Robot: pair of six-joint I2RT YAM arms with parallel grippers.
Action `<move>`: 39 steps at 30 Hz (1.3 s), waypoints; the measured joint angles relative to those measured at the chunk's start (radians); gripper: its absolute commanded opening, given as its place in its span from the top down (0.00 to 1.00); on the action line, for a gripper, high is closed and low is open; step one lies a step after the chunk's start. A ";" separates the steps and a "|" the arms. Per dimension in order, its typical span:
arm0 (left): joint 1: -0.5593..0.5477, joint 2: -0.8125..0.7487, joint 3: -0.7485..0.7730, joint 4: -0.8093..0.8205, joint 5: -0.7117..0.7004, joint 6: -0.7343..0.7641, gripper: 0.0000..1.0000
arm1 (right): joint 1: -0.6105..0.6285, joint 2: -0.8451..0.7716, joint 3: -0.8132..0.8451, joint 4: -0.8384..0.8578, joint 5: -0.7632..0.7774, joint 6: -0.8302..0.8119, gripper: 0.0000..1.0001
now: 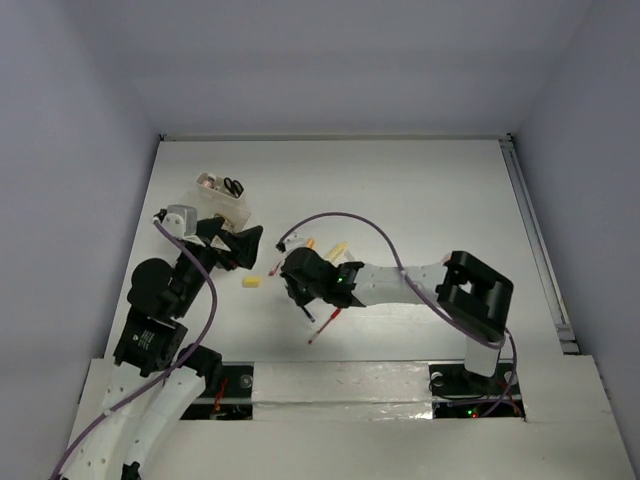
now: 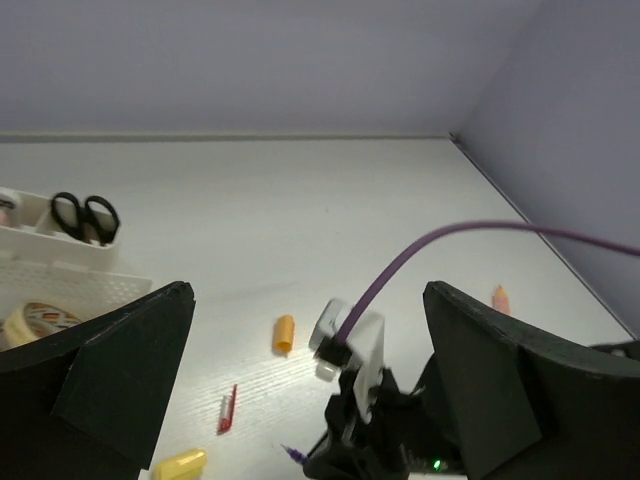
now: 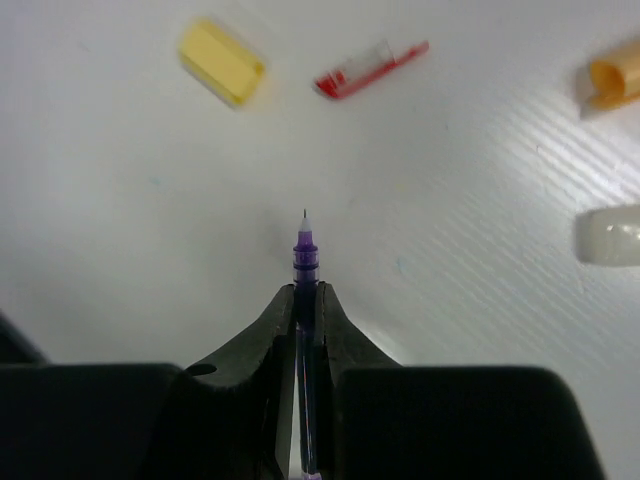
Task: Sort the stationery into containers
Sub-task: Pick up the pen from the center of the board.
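Fingers first: my right fingers are pinched nearly together on a thin pen with a purple tip, and the point pokes out just past them. My left fingers are spread wide with nothing in them, parked right beside the box.

Stuff that worries me from here:

- I've grabbed the pen close to its writing end, so most of the barrel hangs behind the grip. It's a round, slick barrel, and I'd guess it could swivel or slide out on the way over.
- Can't really tell from my wrist view whether the pen is off the bench yet. If it isn't, dragging it would scrape the tip or twist it in my grip.
- The yellow bit, the red piece and the orange bit all lie loose just ahead. A low sweep would scatter them.
- The box sits over on the left, scissors already in one compartment, with my left arm crowding it. Reaching in could bump that arm or shove the light box.
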 measured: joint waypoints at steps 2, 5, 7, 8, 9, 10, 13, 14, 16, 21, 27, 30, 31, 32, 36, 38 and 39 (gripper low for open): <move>0.000 0.032 0.000 0.002 0.056 -0.002 0.01 | -0.013 -0.071 -0.053 0.082 -0.027 0.013 1.00; 0.000 0.064 0.000 0.001 0.130 -0.014 0.02 | -0.039 -0.192 -0.113 0.233 -0.060 0.027 1.00; 0.000 0.068 0.000 -0.003 0.167 -0.031 0.03 | -0.062 -0.269 -0.142 0.336 -0.080 0.038 1.00; 0.000 0.068 0.000 -0.009 0.182 -0.040 0.05 | -0.074 -0.304 -0.152 0.381 -0.089 0.044 1.00; 0.000 0.065 0.000 -0.014 0.198 -0.051 0.05 | -0.087 -0.329 -0.158 0.420 -0.097 0.050 1.00; 0.000 0.059 0.000 -0.018 0.212 -0.064 0.08 | -0.105 -0.354 -0.164 0.461 -0.108 0.059 1.00; 0.000 0.040 0.000 -0.018 0.258 -0.106 0.13 | -0.151 -0.399 -0.175 0.547 -0.139 0.087 1.00; 0.000 0.038 -0.002 -0.015 0.273 -0.121 0.17 | -0.168 -0.409 -0.181 0.571 -0.150 0.095 1.00; 0.000 0.035 -0.018 0.000 0.304 -0.147 0.20 | -0.194 -0.417 -0.185 0.600 -0.166 0.113 1.00; 0.000 0.056 -0.098 0.045 0.381 -0.207 0.29 | -0.217 -0.418 -0.187 0.657 -0.218 0.150 1.00; 0.000 0.148 -0.129 0.100 0.433 -0.236 0.44 | -0.217 -0.418 -0.200 0.745 -0.292 0.209 1.00; 0.000 0.174 -0.129 0.130 0.441 -0.242 0.58 | -0.217 -0.418 -0.200 0.780 -0.323 0.235 1.00; 0.000 0.181 -0.129 0.138 0.444 -0.247 0.61 | -0.217 -0.418 -0.200 0.785 -0.332 0.240 1.00; 0.000 0.186 -0.129 0.149 0.447 -0.249 0.63 | -0.217 -0.418 -0.200 0.788 -0.338 0.244 1.00; 0.000 0.193 -0.129 0.175 0.454 -0.251 0.64 | -0.218 -0.409 -0.200 0.806 -0.353 0.262 1.00; 0.000 0.196 -0.129 0.178 0.454 -0.251 0.64 | -0.217 -0.401 -0.200 0.816 -0.367 0.272 1.00; 0.000 0.198 -0.129 0.181 0.454 -0.251 0.65 | -0.217 -0.396 -0.200 0.824 -0.372 0.276 1.00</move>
